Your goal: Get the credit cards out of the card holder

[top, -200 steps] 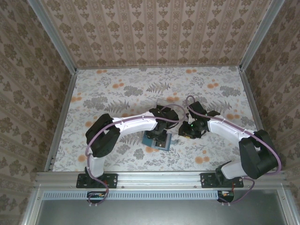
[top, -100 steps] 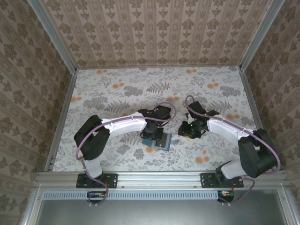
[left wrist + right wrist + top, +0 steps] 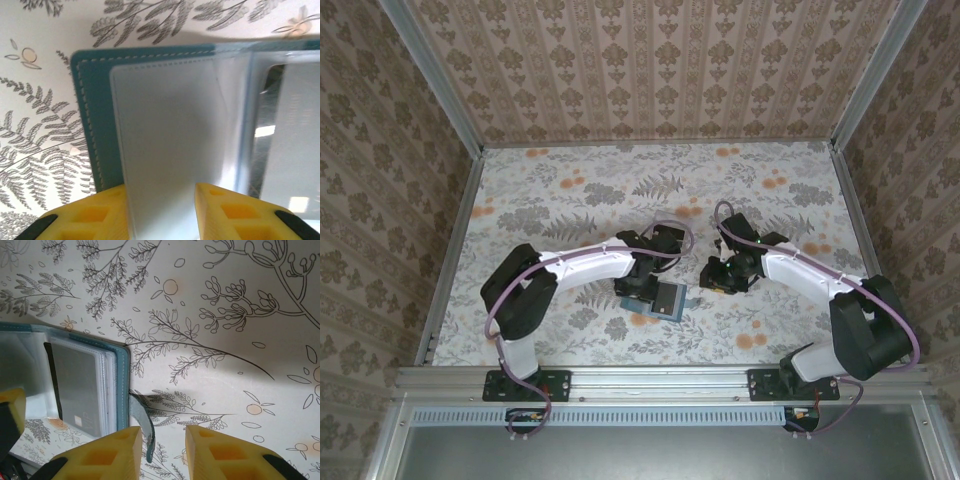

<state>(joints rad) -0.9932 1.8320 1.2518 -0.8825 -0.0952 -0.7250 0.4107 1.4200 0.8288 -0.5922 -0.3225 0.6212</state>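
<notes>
Floral worktop [image 3: 570, 190], with the card holder [image 3: 658, 298] lying open toward the middle of the near edge.
Over a clear sleeve [image 3: 170, 135] the left fingers [image 3: 85, 217] stand apart; the right fingers [image 3: 100, 455] are apart too, the strap tab [image 3: 142, 422] just beside one. The holder is opened, but a dark grey card [image 3: 75, 385] sits sleeved, so removal seems barely begun.

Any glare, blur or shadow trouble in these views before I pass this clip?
Left wrist: slightly soft at close range, with white glare patches on the right-hand side of the card holder's clear sleeves. Right wrist: sharp, with a grey shadow band crossing the table; the dark grey card is visible through plastic. Top external: evenly lit, but the card holder is small in frame.
</notes>
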